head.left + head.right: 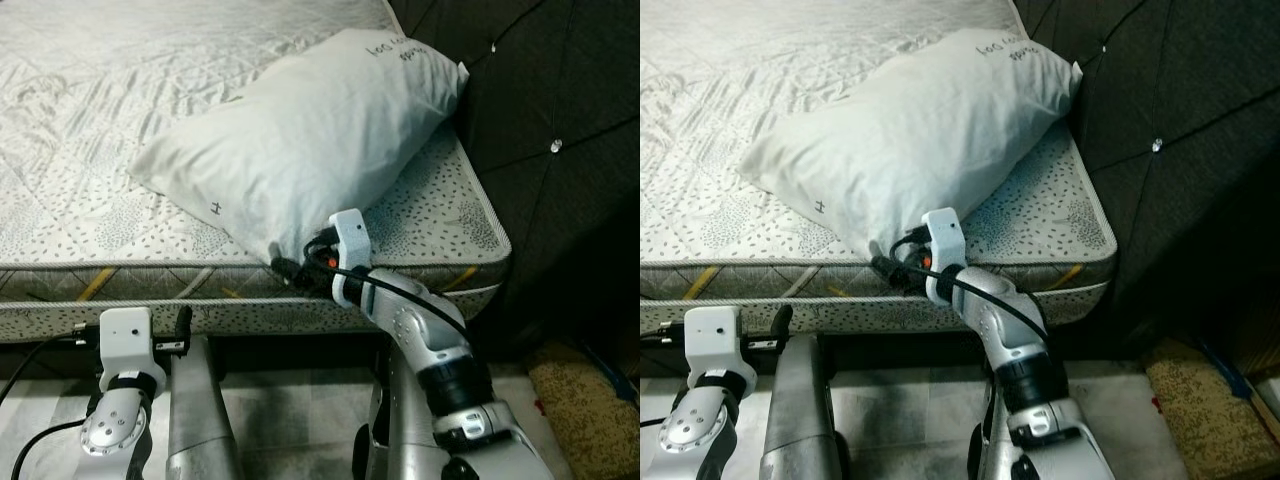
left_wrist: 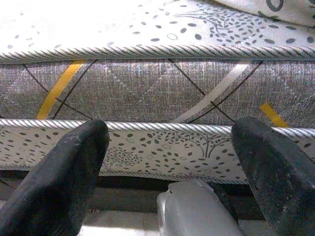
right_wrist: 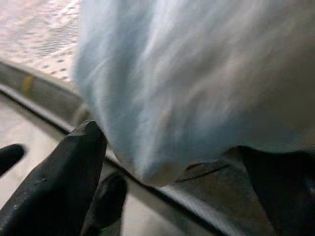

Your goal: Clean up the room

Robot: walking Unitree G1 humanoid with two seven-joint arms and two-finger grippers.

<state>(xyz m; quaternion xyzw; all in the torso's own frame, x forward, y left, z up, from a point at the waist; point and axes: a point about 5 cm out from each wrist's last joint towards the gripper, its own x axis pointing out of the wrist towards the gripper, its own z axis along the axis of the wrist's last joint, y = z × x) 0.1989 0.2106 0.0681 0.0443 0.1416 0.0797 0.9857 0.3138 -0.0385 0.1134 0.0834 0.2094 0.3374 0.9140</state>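
R tool (image 1: 296, 268) at the near corner of the pillow (image 1: 300, 140), fingers spread wide either side of that corner, not clamped. Pillow lies diagonally on the mattress (image 1: 80, 170), far end against the dark headboard (image 1: 540, 120). L tool (image 2: 167, 172) low by the mattress side, fingers wide apart, holding nothing.

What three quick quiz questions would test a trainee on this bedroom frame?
1. True or false: the pillow lies flat in the middle of the mattress.
2. Which gripper is at the pillow's near corner?
3. Multiple choice: the left gripper faces A) the headboard, B) the mattress side, C) the pillow.

Key: 1. False, it lies at the edge by the headboard. 2. The right gripper, fingers open around the corner. 3. B.
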